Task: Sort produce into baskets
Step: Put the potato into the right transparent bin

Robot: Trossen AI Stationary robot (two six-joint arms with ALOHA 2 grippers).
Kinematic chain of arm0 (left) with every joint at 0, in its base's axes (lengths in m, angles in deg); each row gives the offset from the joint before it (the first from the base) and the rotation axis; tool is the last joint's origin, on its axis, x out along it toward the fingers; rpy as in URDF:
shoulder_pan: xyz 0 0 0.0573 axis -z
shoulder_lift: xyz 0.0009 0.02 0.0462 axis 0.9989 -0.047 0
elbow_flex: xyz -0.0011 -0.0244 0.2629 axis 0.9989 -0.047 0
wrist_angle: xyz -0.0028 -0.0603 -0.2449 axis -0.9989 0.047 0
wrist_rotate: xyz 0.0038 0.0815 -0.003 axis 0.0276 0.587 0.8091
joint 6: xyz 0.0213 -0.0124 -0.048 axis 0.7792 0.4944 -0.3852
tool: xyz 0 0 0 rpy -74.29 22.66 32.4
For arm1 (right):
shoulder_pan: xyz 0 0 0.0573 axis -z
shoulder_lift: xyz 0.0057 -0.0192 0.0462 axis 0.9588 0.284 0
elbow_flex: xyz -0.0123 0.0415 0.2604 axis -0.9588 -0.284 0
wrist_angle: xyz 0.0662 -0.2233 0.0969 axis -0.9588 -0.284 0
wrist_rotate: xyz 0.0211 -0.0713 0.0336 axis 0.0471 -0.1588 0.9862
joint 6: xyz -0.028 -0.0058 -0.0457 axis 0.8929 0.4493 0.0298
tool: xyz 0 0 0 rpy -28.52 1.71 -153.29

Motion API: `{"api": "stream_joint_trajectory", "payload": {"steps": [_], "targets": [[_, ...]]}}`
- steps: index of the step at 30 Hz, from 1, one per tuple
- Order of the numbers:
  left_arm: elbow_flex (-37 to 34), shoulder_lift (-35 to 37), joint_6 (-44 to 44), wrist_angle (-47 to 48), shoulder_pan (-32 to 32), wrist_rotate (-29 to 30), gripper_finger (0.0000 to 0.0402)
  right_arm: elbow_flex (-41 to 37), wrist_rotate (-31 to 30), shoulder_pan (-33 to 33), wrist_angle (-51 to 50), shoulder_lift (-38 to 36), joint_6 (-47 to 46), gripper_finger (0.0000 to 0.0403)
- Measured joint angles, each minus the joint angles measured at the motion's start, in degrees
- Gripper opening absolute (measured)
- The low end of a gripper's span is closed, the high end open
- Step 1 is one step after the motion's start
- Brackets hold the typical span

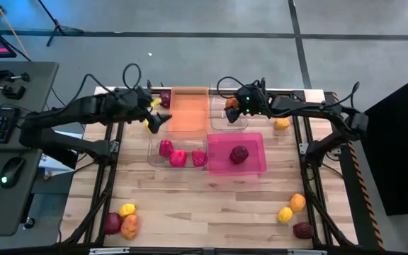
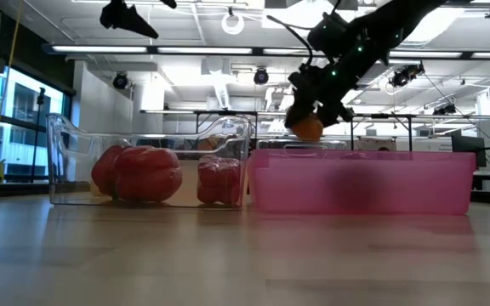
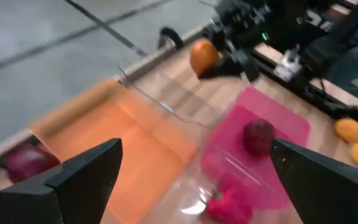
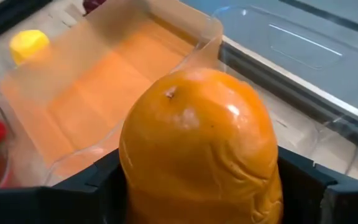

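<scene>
Overhead, I see four bins clustered mid-table: the translucent orange bin (image 1: 189, 110) at the back left, a clear bin (image 1: 229, 113) beside it, another clear bin (image 1: 178, 150) in front holding three glossy red peppers (image 1: 178, 156), and the magenta bin (image 1: 236, 154) with one round maroon piece (image 1: 239, 154). Only the table-level camera shows the right gripper (image 2: 311, 119) lifted above the magenta bin's rim, its orange fruit (image 2: 308, 128) hanging under it. From my right wrist camera that fruit (image 4: 199, 151) is smooth, waxy, slightly wrinkled, clamped between both fingers, its long axis running forward out of the grip, the stem dimple facing the camera, over the clear rear bin. My left gripper (image 1: 154, 122) hovers at the orange bin's left edge, jaws spread wide and empty
</scene>
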State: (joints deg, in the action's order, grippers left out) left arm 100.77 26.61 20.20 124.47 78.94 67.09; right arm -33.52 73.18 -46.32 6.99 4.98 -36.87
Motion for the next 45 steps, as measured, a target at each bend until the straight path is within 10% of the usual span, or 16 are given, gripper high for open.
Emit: {"api": "stream_joint_trajectory", "payload": {"steps": [9,17,26,35,45], "targets": [[-3.3,0.0,-8.4,0.7,8.0,-0.8,0.0395,0.0,7.3,1.8,2.3,0.0,1.7,0.0294],[-3.3,0.0,-12.1,7.0,9.4,-1.3,0.0395,0.0,12.2,3.6,2.2,0.0,-1.4,0.0392],[-3.3,-1.1,-16.1,14.9,15.1,-9.2,0.0395,0.0,11.4,4.3,2.6,-5.5,-3.3,0.0372],[-3.3,-13.4,-39.9,25.5,34.1,-24.1,0.0395,0.1,12.5,1.3,-1.5,-20.1,-5.1,0.0372],[-1.9,-30.9,-82.1,14.4,54.7,-33.0,0.0395,0.1,12.1,-4.0,-12.0,-28.1,-3.7,0.0372]]}}
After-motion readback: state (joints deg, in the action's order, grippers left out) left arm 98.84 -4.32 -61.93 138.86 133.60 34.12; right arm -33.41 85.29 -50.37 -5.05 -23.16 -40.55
